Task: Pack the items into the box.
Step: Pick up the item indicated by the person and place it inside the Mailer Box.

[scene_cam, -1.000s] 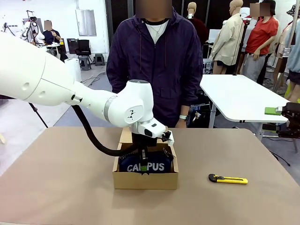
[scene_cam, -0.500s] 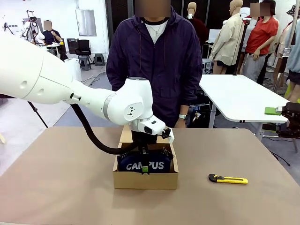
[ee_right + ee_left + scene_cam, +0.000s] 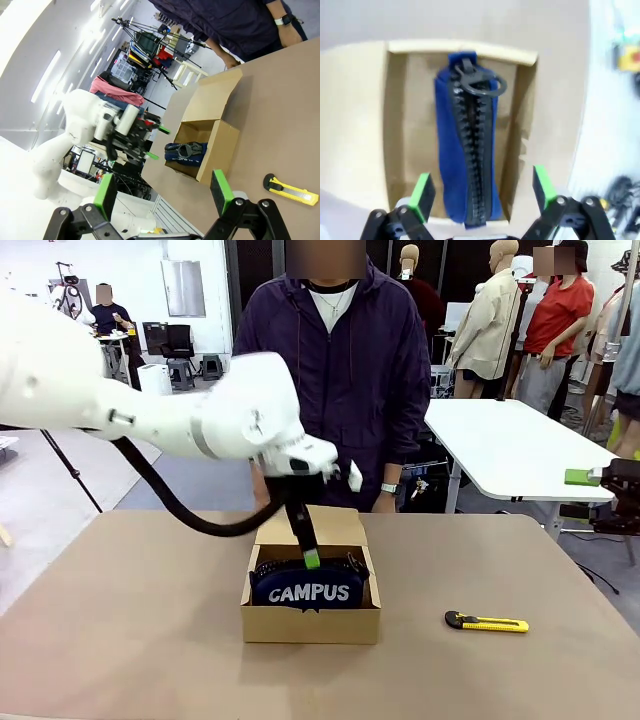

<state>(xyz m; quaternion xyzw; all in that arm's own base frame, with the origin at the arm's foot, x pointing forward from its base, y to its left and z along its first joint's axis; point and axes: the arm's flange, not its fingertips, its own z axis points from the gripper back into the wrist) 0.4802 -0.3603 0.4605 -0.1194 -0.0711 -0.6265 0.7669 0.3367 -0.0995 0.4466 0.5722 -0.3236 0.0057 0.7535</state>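
Observation:
The navy pencil case with white "CAMPUS" lettering lies inside the brown cardboard box, whose lid flap stands open toward the person. My left gripper hangs open just above the case, touching nothing. In the left wrist view, the zipped case lies lengthwise in the box below the spread fingers of the left gripper. The yellow-and-black utility knife lies on the table right of the box. My right gripper hovers open at the far right, and in its own view the right gripper holds nothing.
A person in a dark jacket stands at the far side, right behind the box. The right wrist view also takes in the box, the knife and the left gripper. A white table stands behind on the right.
My left gripper has opened, let go of the pencil case and risen out of the box. The case now rests in the box. The right arm has not moved.

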